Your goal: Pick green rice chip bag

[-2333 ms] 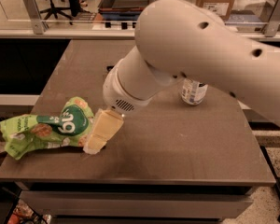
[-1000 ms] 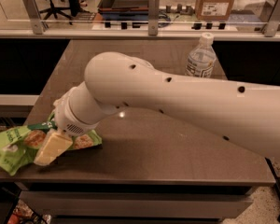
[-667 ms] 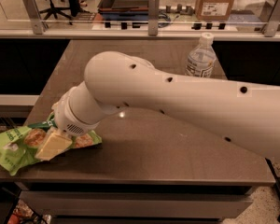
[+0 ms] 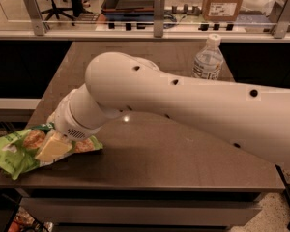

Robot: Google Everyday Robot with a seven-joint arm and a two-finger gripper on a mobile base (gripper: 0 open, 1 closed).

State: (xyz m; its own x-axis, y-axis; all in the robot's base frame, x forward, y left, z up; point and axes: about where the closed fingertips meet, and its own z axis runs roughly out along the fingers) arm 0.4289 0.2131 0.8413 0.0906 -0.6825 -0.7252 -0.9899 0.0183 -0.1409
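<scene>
Gripper (image 4: 52, 148) on green rice chip bag (image 4: 12, 154) at table's (image 4: 183, 170) front-left corner; can't tell if it's clamped. I'd confirm grip, then lift straight and slow, since foil slips.

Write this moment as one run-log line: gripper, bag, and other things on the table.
gripper: low over green rice chip bag | bag: lying at table front-left corner, not lifted | water bottle: upright, far side
</scene>
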